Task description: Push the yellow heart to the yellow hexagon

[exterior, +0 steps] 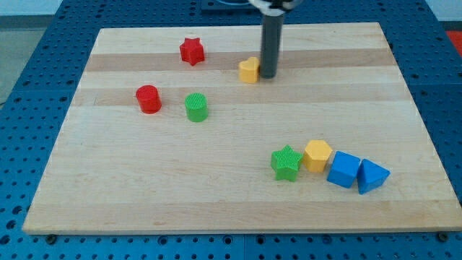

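The yellow heart (249, 70) lies near the top middle of the wooden board (238, 209). My tip (268, 75) rests on the board right against the heart's right side. The yellow hexagon (317, 155) sits toward the lower right, far below the heart, between the green star (286, 162) on its left and the blue cube (344, 170) on its right.
A blue triangular block (372, 175) lies right of the blue cube. A red star (192, 51) is at the top left. A red cylinder (148, 99) and a green cylinder (195, 107) stand at the left middle.
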You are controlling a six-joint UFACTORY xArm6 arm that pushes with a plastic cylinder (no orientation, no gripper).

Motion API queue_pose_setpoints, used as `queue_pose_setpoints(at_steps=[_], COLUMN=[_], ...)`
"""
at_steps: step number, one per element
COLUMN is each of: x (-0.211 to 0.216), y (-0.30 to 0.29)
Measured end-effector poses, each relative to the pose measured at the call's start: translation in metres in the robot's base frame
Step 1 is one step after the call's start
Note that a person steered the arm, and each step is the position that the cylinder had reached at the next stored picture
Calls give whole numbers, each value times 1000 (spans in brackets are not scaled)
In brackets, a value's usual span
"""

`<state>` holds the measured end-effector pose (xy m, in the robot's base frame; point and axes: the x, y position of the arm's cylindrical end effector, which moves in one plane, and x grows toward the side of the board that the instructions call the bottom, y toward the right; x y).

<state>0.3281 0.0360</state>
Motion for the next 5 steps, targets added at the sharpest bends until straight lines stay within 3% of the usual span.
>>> queue_pose_setpoints(at_steps=[2,5], x=[-68,-95], y=[-4,-24])
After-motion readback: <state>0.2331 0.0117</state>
